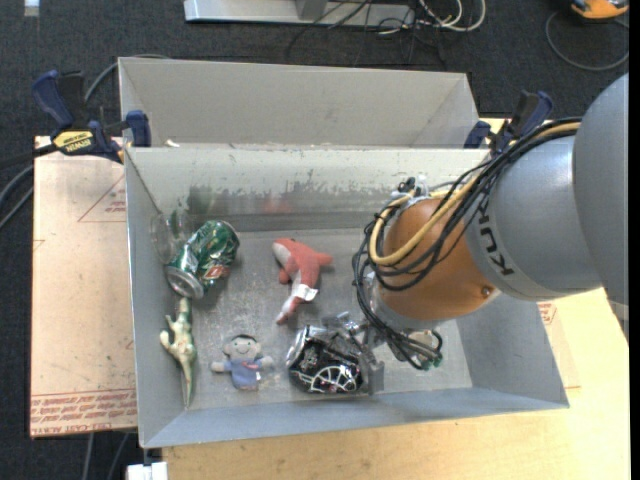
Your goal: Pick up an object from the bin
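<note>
My gripper (352,332) is low in the bin's front middle, under the orange cover. It sits right over a black thing with white lines (322,370) lying near the front wall, and looks to be touching its top. A red and white toy shark (298,269) lies just to the left and behind the gripper. A small doll in blue with a pale face (242,359) lies to the left of the black thing.
A crushed green drinks can (203,257) lies at the back left, with a clear crumpled thing behind it. A pale green toy lizard (181,346) stretches along the left wall. The arm and its cables cover the bin's right half.
</note>
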`<action>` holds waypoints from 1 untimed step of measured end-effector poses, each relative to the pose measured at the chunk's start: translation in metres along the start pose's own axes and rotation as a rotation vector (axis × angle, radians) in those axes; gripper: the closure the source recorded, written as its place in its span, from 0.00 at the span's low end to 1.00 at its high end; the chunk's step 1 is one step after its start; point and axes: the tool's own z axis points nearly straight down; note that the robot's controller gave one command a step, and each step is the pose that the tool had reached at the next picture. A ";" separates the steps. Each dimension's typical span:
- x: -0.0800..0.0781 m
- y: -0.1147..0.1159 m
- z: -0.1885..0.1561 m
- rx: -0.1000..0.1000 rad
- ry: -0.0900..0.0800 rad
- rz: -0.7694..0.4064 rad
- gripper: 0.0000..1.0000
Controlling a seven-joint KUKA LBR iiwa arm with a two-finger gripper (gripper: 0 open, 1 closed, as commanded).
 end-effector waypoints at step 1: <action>-0.055 0.008 0.000 0.000 -0.006 -0.298 1.00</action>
